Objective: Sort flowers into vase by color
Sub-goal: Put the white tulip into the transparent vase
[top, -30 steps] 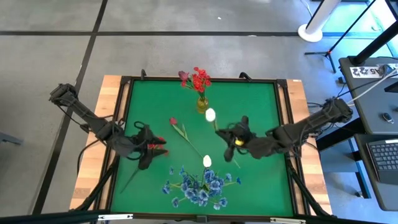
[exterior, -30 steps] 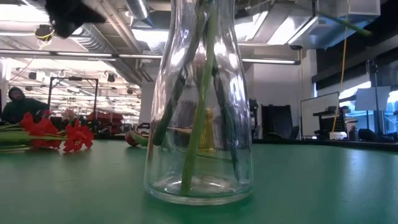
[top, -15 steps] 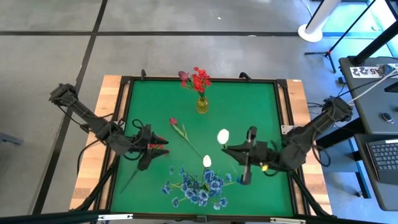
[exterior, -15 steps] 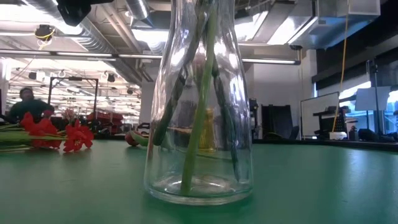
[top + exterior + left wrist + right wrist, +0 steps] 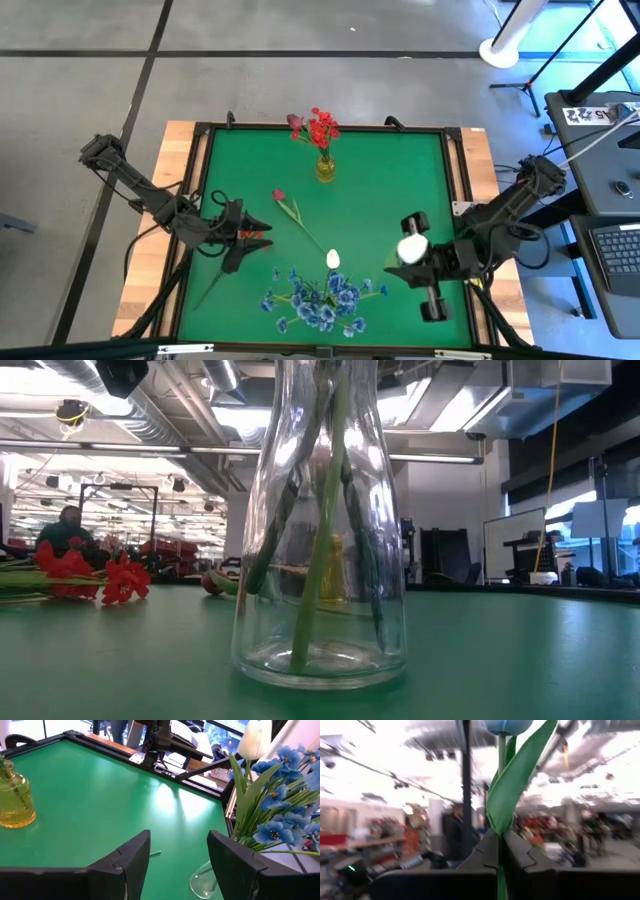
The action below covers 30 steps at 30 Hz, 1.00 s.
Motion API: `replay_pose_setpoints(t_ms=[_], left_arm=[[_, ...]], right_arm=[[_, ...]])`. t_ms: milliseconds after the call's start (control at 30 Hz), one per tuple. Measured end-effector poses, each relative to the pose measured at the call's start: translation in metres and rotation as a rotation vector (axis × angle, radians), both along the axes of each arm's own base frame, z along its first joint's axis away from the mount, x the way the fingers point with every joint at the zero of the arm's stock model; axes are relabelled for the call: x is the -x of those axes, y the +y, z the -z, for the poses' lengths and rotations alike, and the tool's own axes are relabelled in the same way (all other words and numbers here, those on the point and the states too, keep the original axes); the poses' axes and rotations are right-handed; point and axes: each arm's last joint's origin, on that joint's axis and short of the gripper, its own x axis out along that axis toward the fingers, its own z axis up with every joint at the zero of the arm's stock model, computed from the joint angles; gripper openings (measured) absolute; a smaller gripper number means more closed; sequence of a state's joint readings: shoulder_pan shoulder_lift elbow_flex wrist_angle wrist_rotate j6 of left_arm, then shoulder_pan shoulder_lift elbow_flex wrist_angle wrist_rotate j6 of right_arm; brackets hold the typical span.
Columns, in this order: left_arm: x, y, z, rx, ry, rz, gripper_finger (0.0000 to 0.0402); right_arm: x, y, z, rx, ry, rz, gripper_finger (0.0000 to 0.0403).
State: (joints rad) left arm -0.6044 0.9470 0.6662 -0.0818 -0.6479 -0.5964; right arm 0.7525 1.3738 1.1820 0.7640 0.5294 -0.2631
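My right gripper (image 5: 418,262) is raised over the table's near right part, shut on a white flower whose bud (image 5: 410,248) faces the high camera. My left gripper (image 5: 245,237) is open and well above the red flower (image 5: 252,236) that lies at the table's left; its fingers (image 5: 134,860) show nothing between them. A clear vase (image 5: 320,530) at the near edge holds blue flowers (image 5: 322,298) and a white bud (image 5: 333,259). A yellow vase (image 5: 325,168) near the far edge holds red flowers (image 5: 321,128). A pink rosebud flower (image 5: 279,195) lies flat mid-table. My right gripper pinches the white flower's green stem (image 5: 500,842) between its two fingers (image 5: 482,854), below a long leaf (image 5: 515,780). The fingers lie across the stem. The flower is lifted clear and stands upright, with its bud (image 5: 506,724) above the fingers.
A raised dark frame (image 5: 200,200) runs round the green table (image 5: 400,170). Bare green surface lies between the two vases and toward the far right corner. The red flower's stem (image 5: 212,290) slants toward the near left corner. A person (image 5: 68,530) shows far off in the room.
My right gripper has carried the white flower from the table's middle toward the near right corner, rising and turning, so the flower now stands upright instead of slanting toward the yellow vase.
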Motion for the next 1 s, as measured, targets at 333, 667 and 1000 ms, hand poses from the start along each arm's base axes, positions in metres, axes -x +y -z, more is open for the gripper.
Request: replay_pose_setpoints(t_ms=[333, 667, 1000], left_arm=[[0.0, 0.0, -0.002, -0.001, -0.017, -0.013, 0.0193], [0.0, 0.0, -0.001, 0.0, -0.016, -0.014, 0.0193], [0.0, 0.0, -0.001, 0.0, -0.015, -0.013, 0.0193]], right_arm=[[-0.034, 0.011, 0.024, -0.034, -0.126, -0.034, 0.0003], [-0.043, 0.019, 0.037, -0.015, -0.108, -0.031, 0.0003], [-0.034, 0.012, 0.011, -0.003, -0.223, -0.014, 0.0003]])
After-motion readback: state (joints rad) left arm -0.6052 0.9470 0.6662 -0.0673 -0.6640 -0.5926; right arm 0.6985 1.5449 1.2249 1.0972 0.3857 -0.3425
